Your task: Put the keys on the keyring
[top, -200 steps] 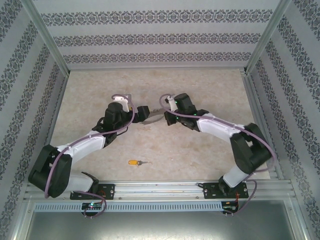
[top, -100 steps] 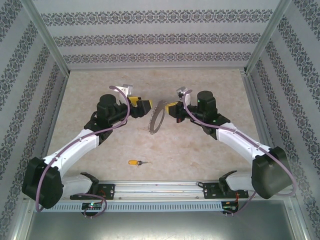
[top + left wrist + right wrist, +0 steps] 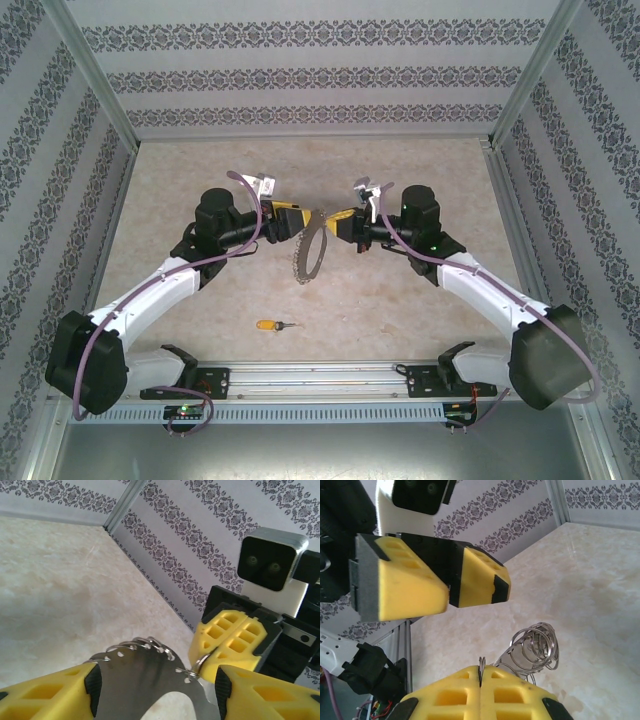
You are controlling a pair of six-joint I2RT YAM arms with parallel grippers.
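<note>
The keyring [image 3: 312, 252], a grey metal hoop fringed with small rings, hangs upright above the table between both grippers. My right gripper [image 3: 336, 222] is shut on one small ring at its rim [image 3: 481, 666]; more rings fan out beside it [image 3: 538, 647]. My left gripper [image 3: 297, 219] faces it, and its jaws straddle the hoop's flat plate [image 3: 145, 677]. The black pads [image 3: 93, 685] sit at the plate's edges; I cannot tell whether they press it. A small screwdriver, orange-handled with a short dark blade, lies on the table near the front edge.
Patterned walls enclose the beige table [image 3: 420, 170] on three sides. An aluminium rail [image 3: 320, 377] with both arm bases runs along the front. The left arm's yellow fingers [image 3: 435, 577] hang close to my right gripper's tips.
Both grippers rose and swung to face each other, and the keyring now stands upright between them. The left jaws narrowed around its plate. The screwdriver stayed put.
</note>
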